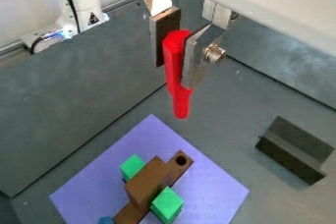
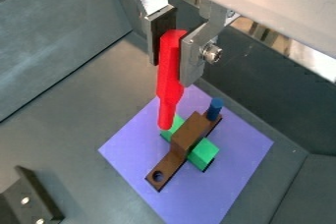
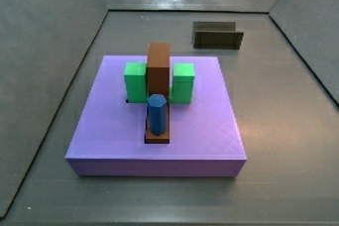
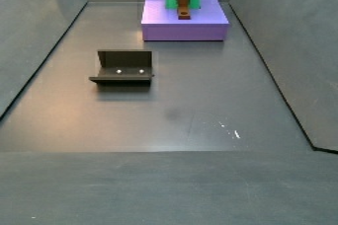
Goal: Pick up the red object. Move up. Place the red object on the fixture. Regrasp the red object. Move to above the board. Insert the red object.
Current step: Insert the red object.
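In both wrist views my gripper is shut on the red object, a bright-red peg held upright with its thin end pointing down. It hangs high above the lavender board. The board carries two green blocks, a brown bar and a blue cylinder. The dark fixture stands apart from the board on the floor and holds nothing. Neither side view shows the gripper or the peg.
Grey walls ring the floor. The board sits near one end of the enclosure and the fixture stands off to one side of it. A white robot base shows beyond the wall.
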You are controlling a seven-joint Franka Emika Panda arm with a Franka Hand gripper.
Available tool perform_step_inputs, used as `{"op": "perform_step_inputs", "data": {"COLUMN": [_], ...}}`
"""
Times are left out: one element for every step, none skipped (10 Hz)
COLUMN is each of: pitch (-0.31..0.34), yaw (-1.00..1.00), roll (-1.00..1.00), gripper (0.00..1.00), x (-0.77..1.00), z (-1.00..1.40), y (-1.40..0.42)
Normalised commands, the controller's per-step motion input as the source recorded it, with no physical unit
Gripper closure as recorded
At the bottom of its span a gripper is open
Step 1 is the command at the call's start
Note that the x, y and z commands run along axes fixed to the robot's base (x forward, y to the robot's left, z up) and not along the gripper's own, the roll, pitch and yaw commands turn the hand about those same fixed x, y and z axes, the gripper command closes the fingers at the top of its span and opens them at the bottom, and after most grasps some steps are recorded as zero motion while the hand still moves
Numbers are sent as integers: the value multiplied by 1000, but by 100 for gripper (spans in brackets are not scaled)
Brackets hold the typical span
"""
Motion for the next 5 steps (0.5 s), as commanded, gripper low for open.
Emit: {"op": "perform_step_inputs", "data": {"pitch": [0,-51,-101,-119,-73], "yaw": [-31,-240,-294,-309,-154], "roll": [-219,-377,-377,-379,-409], "gripper": [100,100,100,100,100], "x": [177,11,0,0,6], "z": [-334,-366,-360,-346,-343], "y": [69,497,440,409,409]}}
